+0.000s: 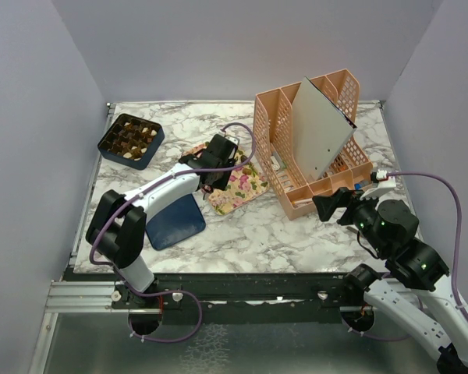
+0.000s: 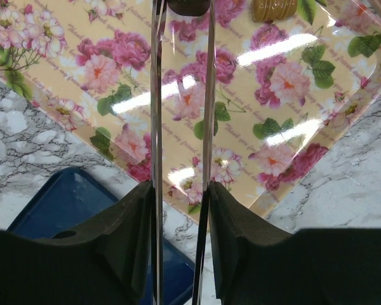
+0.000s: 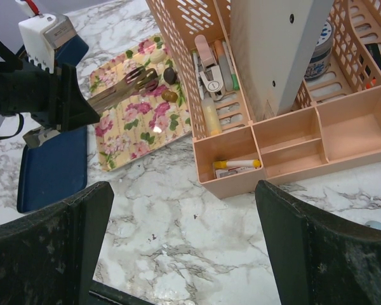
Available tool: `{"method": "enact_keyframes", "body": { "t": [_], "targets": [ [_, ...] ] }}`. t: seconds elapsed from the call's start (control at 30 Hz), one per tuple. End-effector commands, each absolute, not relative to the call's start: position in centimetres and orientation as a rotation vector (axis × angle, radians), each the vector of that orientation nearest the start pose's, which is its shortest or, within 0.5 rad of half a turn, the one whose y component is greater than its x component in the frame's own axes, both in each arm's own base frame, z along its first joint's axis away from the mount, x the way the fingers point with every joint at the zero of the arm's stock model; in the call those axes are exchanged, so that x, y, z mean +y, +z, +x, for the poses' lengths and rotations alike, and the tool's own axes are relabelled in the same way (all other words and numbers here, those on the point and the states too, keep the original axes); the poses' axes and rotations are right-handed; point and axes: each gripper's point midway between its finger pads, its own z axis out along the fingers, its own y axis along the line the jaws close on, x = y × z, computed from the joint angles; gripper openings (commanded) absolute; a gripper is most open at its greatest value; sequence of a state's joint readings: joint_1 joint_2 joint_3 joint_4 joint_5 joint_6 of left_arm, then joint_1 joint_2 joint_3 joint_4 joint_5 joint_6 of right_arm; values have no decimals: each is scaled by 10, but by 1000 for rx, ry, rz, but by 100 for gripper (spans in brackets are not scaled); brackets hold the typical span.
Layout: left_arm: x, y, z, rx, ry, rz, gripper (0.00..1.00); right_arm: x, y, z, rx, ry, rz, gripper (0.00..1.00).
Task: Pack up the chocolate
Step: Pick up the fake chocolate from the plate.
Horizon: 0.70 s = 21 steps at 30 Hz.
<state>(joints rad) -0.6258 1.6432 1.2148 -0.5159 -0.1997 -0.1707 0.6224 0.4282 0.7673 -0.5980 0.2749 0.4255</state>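
My left gripper [image 1: 218, 156] is shut on a pair of metal tongs [image 2: 156, 95], whose two arms run between my pads [image 2: 130, 222]. The tongs reach over a floral tray [image 2: 292, 127]. Their tips are at a dark chocolate [image 2: 187, 5]; a tan chocolate [image 2: 274, 7] lies beside it. Both pieces also show in the right wrist view, the dark one [image 3: 170, 75] and the tan one [image 3: 170, 95]. A dark blue box [image 1: 131, 140] at the far left holds several chocolates. My right gripper [image 3: 184, 216] is open and empty above bare marble.
A peach desk organizer [image 1: 312, 148] with pens and a grey board stands at the right, close to the right gripper [image 1: 331, 206]. A dark blue lid [image 1: 175, 220] lies by the left arm. The floral tray [image 1: 242, 187] sits between the lid and the organizer.
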Motion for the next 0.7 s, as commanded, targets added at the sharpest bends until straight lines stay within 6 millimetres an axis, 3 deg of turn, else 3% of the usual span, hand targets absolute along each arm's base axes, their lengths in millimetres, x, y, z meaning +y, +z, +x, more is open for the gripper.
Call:
{"method": "enact_keyframes", "body": {
  "t": [0.0, 0.67],
  "targets": [
    [-209, 104, 345, 2420, -36, 491, 41, 106, 263, 198, 1838, 494, -3, 99],
    [-202, 117, 343, 2425, 6, 442, 36, 105, 263, 198, 1834, 495, -1, 99]
  ]
}}
